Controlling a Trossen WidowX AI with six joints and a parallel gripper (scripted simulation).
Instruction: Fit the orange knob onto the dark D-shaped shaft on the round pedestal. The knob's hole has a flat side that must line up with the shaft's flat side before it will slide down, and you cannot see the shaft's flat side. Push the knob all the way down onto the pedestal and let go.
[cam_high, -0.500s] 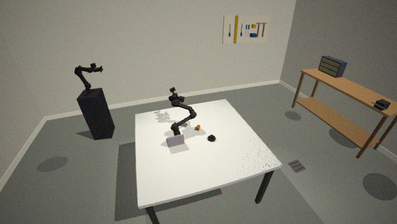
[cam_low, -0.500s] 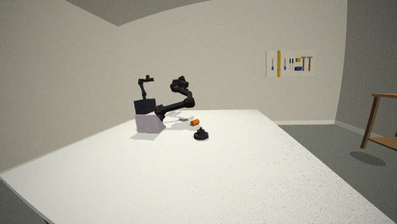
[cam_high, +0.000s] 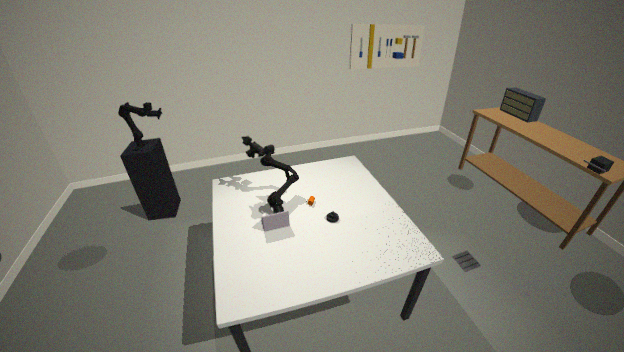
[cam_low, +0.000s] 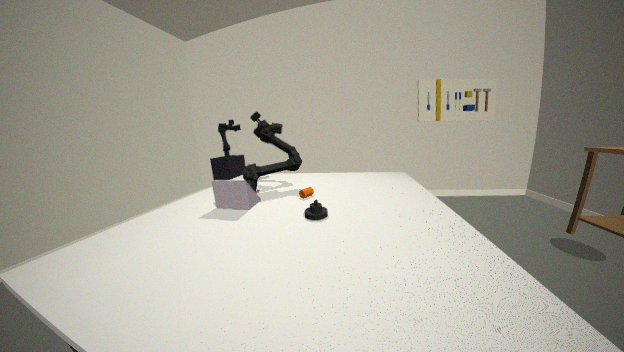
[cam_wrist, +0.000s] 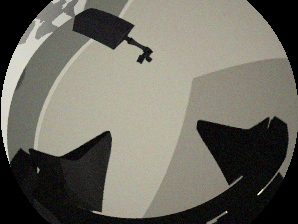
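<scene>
Open, empty end effector (cam_high: 246, 142) raised above the bench (cam_high: 320, 270).
Orange knob (cam_high: 311, 200) lies sideways near pedestal (cam_high: 333, 217); probably light, rigid: grip across its round sides.

Probably workshop: wall tool board (cam_high: 386, 46)

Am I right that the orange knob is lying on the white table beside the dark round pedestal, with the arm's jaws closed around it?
Not quite: the gripper is raised high near the wall, its jaws open and holding nothing, as the exterior view shows. The orange knob does lie on the white table beside the dark round pedestal.
</scene>
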